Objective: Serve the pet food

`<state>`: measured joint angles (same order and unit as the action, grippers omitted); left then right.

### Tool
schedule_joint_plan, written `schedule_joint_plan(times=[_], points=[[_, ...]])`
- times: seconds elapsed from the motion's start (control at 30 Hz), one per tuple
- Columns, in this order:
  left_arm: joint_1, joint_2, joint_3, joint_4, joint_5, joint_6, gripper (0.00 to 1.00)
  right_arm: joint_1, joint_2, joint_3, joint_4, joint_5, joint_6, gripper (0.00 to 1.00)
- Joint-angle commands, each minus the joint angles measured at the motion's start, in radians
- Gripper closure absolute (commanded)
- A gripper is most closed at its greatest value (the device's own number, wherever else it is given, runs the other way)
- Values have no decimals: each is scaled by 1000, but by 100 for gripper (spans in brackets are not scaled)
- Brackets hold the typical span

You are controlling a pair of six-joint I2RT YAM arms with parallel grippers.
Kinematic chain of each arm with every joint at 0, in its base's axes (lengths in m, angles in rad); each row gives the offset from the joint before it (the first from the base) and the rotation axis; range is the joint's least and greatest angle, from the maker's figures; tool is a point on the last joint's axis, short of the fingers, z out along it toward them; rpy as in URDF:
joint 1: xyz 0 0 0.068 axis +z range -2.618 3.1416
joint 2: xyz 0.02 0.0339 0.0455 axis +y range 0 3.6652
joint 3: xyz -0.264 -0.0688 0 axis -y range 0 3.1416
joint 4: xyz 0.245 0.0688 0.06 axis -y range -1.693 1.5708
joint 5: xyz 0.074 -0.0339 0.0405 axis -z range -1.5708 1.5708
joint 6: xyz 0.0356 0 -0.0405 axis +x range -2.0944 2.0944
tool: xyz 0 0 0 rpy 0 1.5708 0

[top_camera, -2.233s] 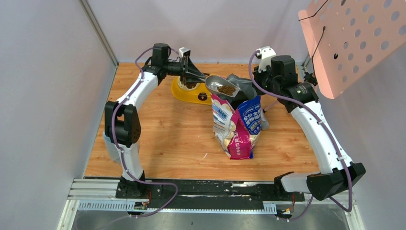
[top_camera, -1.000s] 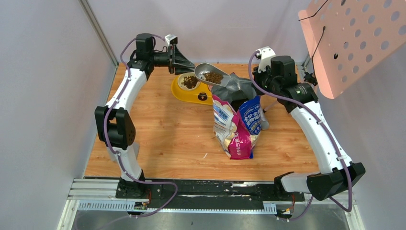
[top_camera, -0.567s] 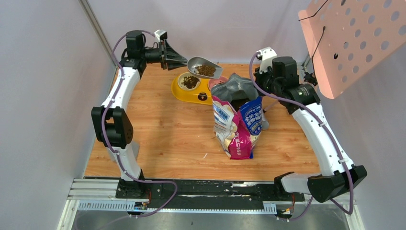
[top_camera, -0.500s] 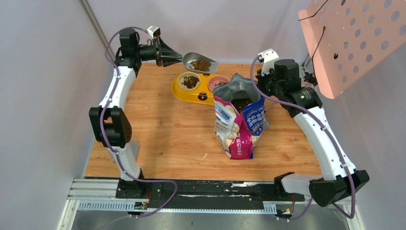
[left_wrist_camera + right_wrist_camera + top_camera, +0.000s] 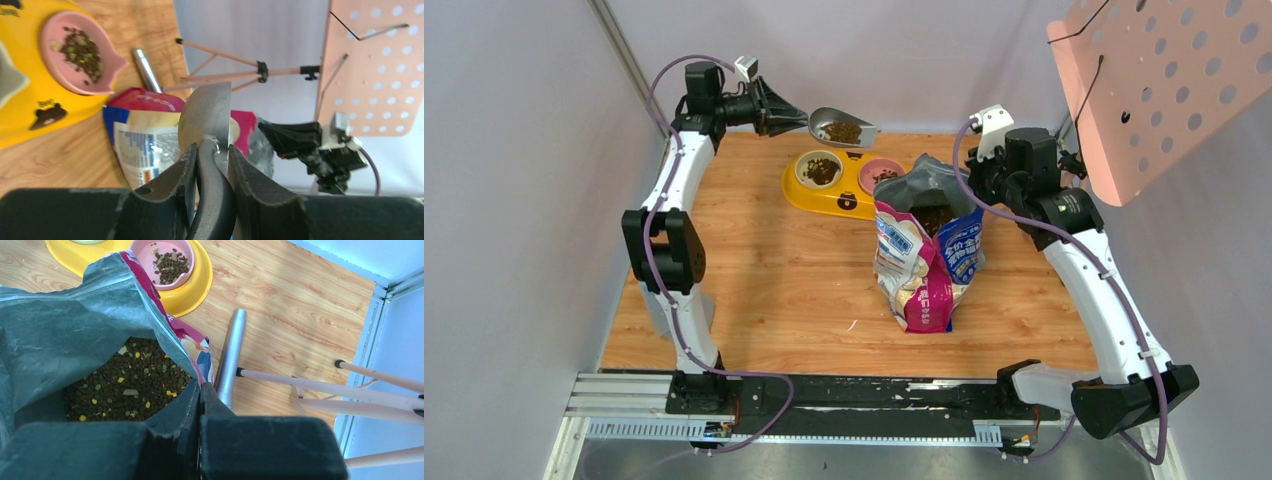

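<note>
top external view: the left gripper (image 5: 798, 117) sits in the upper left of the frame, raised over the far edge of the wooden table (image 5: 754, 280). its jaws pinch the handle of a grey metal scoop (image 5: 822, 118). the scoop is roughly level and carries a small heap of pet food (image 5: 843, 131). it hangs above and behind the yellow feeder (image 5: 809, 198) without touching it. more kibble lies in the feeder's left bowl (image 5: 821, 170) and its pink bowl (image 5: 884, 173).

at centre stands the open printed bag (image 5: 924, 265), just right of the feeder. the right gripper (image 5: 976, 185) is at the bag's upper right rim.

in the right wrist view its jaws are pressed together on that rim, and the bag's mouth at lower left shows a dark mass of kibble with a few yellow bits. a metal tube (image 5: 231, 352) lies on the wood beside the bag.

in the left wrist view the fingers (image 5: 182, 175) clamp the scoop handle at lower centre.
</note>
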<state>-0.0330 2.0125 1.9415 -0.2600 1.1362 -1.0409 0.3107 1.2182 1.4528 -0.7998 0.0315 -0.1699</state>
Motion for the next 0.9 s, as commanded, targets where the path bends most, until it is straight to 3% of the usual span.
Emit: schedule_joint_plan(times=[0.0, 0.27, 0.5, 0.87], points=[[-7, 47, 70, -86, -90, 117, 100, -11, -53, 4, -12, 23, -32, 100], [-48, 189, 178, -142, -219, 210, 100, -10, -29, 28, -42, 34, -41, 100], [-97, 292, 274, -258, -333, 385, 100, -9, 0, 50, -52, 19, -33, 100], [-193, 344, 405, -435, -655, 618, 100, -10, -1, 33, -48, 6, -33, 100]])
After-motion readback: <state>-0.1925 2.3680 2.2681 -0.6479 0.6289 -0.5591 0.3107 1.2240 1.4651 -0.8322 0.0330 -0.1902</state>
